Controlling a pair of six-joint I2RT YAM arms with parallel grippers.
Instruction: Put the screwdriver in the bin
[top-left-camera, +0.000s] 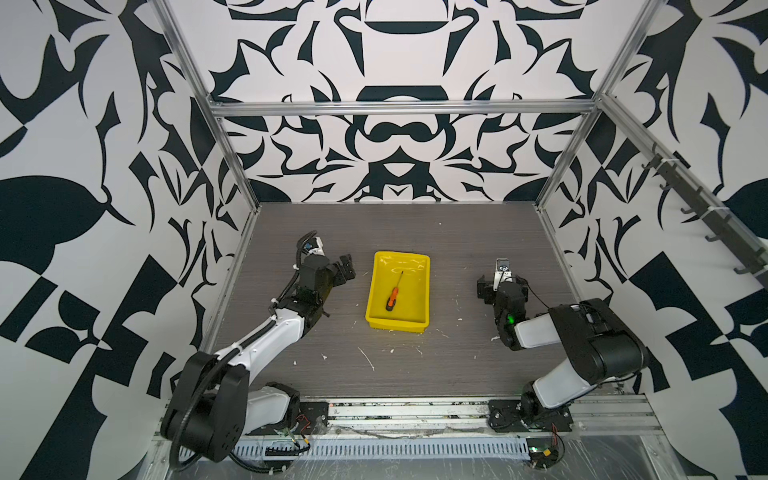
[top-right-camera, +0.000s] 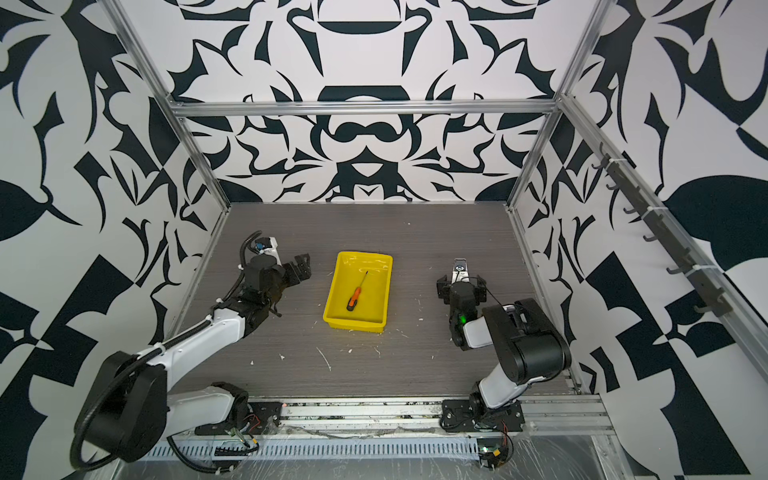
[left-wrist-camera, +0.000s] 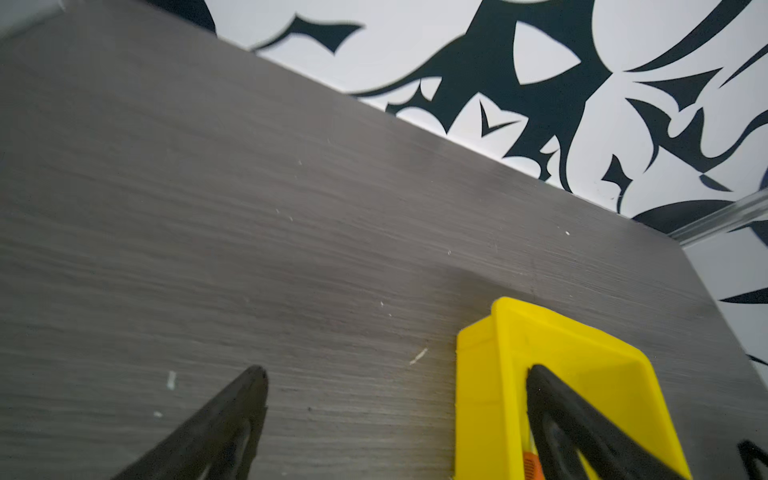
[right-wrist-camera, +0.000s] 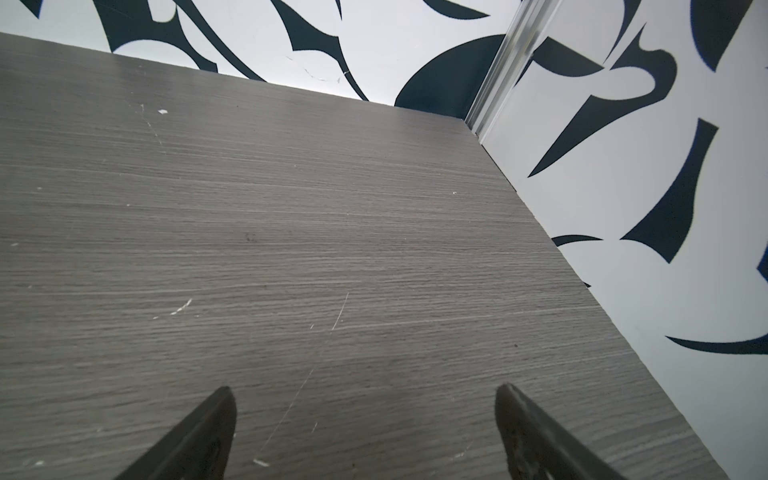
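Clearly, the left tool (left-wrist-camera: 397, 370) has its two black fingers (left-wrist-camera: 232, 415) spread wide, and nothing is between them. In the left wrist view one finger stands over the grey table (left-wrist-camera: 208, 249) and the other one is seen in front of the inside of the bin (left-wrist-camera: 486, 374). In both top views the left tool (top-left-camera: 347, 268) is near the left side of the bin, close to its far corner, and a small gap is visible between them.

The right tool (right-wrist-camera: 363, 390) is also spread wide and holds nothing; only bare table (right-wrist-camera: 291, 249) shows between its fingers. In a top view the right tool (top-left-camera: 503, 286) is well apart from the bin, on its right side.

The screwdriver (top-left-camera: 392, 297) lies inside the bin (top-left-camera: 397, 328), flat on the glossy yellow bottom. Its orange handle is toward the near wall and its thin dark shaft points toward the far wall, a little tilted to the right. The same position is seen for the screwdriver (top-right-camera: 354, 300) and the bin (top-right-camera: 353, 326) in a top view.

The bin stands about in the middle of the table (top-left-camera: 415, 365). Small white scraps (top-left-camera: 368, 359) lie on the table in front of it. Black-and-white patterned walls (top-left-camera: 104, 208) and a metal frame (top-left-camera: 399, 107) surround the table.
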